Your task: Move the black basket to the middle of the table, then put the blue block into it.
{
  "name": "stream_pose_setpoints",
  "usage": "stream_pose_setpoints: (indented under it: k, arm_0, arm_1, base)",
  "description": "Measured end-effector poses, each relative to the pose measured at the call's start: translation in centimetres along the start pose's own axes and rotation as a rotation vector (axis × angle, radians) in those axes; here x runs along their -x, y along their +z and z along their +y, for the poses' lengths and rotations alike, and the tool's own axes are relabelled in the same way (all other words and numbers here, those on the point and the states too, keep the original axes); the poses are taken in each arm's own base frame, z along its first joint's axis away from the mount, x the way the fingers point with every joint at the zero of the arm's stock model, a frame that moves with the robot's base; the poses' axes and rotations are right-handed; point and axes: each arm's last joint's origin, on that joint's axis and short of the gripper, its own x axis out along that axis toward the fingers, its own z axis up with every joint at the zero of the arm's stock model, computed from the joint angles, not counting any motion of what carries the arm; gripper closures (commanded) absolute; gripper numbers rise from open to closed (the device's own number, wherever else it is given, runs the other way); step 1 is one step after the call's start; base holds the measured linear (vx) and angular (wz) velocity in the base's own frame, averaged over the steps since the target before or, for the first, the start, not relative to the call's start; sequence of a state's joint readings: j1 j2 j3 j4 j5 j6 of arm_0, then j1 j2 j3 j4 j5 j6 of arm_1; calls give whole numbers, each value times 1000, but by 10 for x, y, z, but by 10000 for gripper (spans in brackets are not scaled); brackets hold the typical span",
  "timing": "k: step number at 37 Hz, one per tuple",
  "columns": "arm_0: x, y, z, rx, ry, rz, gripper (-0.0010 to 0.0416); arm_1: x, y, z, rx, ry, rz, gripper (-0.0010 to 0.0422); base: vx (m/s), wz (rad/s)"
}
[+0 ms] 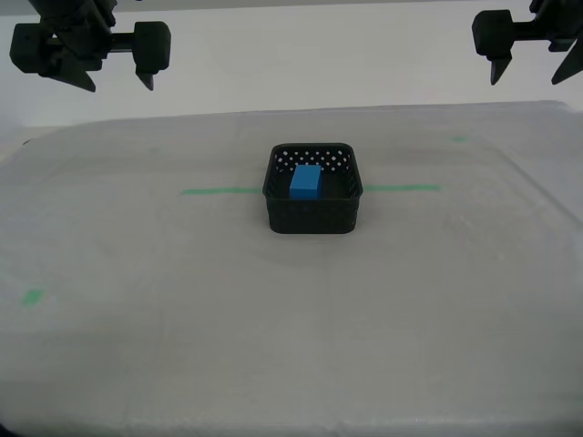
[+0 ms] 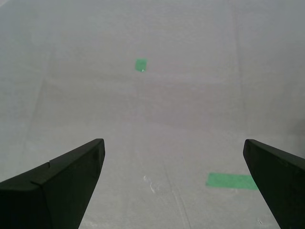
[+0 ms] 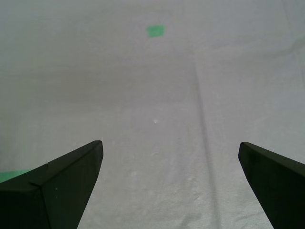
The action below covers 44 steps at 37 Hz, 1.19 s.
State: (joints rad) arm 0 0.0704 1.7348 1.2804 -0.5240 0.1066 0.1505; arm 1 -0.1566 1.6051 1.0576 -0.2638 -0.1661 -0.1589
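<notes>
Nearest in the exterior view is bare tabletop (image 1: 291, 364), pale grey-white cloth, with a small green mark (image 1: 33, 297) toward the exterior view's left. Farther back, near the middle of the tabletop, stands the black basket (image 1: 312, 217), upright, its perforated walls showing rows of small round holes. The blue block (image 1: 305, 180) lies inside the basket on its floor, about central, apart from the near wall. A thin green tape line (image 1: 219, 191) runs across the cloth on both sides of the basket, passing behind or under it; I cannot tell which. A fainter green mark (image 1: 458, 138) lies toward the far edge, on the exterior view's right.

Farthest back and high up, two claws hang above the tabletop's far edge, one in the exterior view's upper left (image 1: 118, 77), one in its upper right (image 1: 533, 73). Both are well apart from the basket and the block, touching neither. The wrist views do not settle which of these is which.

My first claw (image 3: 170, 157) stands wide open, with nothing between its fingers; below it only cloth, a green square (image 3: 155, 30) and a sliver of green tape (image 3: 12, 175) show. My second claw (image 2: 174, 155) is likewise spread wide and empty, over cloth with a green square (image 2: 140, 64) and a green tape strip (image 2: 231, 181). Neither wrist view shows the basket or the block.
</notes>
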Motion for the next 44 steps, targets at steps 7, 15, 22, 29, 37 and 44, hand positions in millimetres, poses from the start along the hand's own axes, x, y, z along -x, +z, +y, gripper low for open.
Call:
stream_pose_setpoints:
  k: [7,15,22,29,37,44]
  arm_0:
    - [0,0,0,0,0,0,7]
    - [0,0,0,0,0,0,7]
    - [0,0,0,0,0,0,7]
    - [0,0,0,0,0,0,7]
    - [0,0,0,0,0,0,7]
    - [0,0,0,0,0,0,7]
  arm_1:
    - [0,0,0,0,0,0,12]
    - [0,0,0,0,0,0,12]
    - [0,0,0,0,0,0,12]
    - [0,0,0,0,0,0,12]
    - [0,0,0,0,0,0,12]
    - [0,0,0,0,0,0,12]
  base:
    - [0,0]
    - [0,0]
    - [0,0]
    - [0,0]
    - [0,0]
    - [0,0]
